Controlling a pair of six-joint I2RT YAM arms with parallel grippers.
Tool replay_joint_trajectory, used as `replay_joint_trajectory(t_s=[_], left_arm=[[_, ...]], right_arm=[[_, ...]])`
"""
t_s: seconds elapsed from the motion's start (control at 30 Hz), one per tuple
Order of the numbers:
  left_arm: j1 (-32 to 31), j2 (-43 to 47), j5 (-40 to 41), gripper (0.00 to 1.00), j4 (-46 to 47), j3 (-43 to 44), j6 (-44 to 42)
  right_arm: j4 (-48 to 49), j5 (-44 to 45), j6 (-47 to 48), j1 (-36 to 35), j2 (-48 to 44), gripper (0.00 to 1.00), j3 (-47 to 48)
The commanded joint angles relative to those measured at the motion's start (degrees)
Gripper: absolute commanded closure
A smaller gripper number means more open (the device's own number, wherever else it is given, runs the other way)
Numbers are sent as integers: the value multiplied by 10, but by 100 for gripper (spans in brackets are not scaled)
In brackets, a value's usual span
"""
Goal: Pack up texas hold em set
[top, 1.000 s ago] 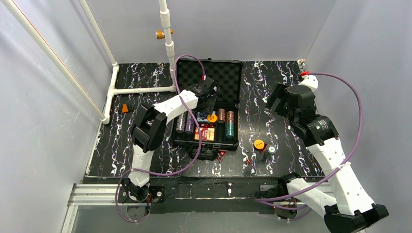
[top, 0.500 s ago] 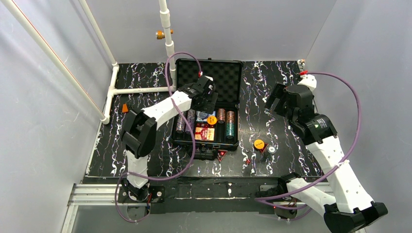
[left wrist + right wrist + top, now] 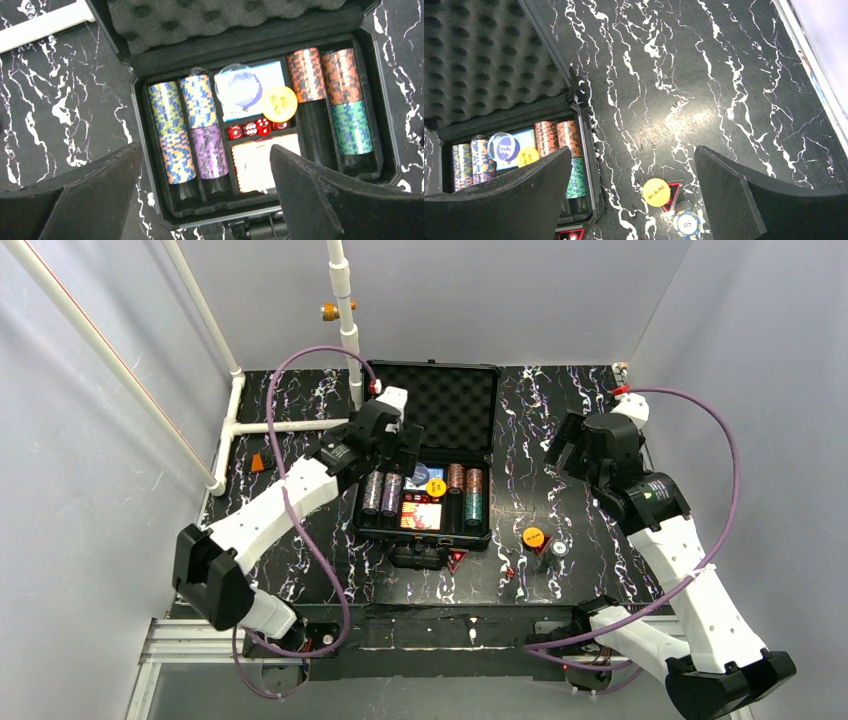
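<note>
Centre of frame: the left gripper (image 3: 396, 442), jaws spread wide and empty, is hovering over the black foam-lined hard case (image 3: 491, 492). Right of frame: the right gripper (image 3: 563, 447) is gaping, empty.

White tubular links with black joint housings on left arm (image 3: 270, 515) and right arm (image 3: 690, 560); purple cable (image 3: 741, 475) looped off each wrist. Matte black wedge-shaped fingers on left gripper (image 3: 205, 165) and right gripper (image 3: 631, 160).

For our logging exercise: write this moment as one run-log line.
case: open, chips inside | left pincer: open, above case | right pincer: open, empty | loose orange disc: on table
</note>
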State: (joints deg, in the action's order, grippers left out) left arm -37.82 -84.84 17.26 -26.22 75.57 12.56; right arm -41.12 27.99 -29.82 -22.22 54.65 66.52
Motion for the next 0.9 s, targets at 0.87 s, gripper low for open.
replay_joint_trajectory(t_s=[0.87], left_arm=[[-1, 241, 91, 1, 32, -220, -118]], right_arm=[[-50, -187, 2, -3, 39, 0, -104]])
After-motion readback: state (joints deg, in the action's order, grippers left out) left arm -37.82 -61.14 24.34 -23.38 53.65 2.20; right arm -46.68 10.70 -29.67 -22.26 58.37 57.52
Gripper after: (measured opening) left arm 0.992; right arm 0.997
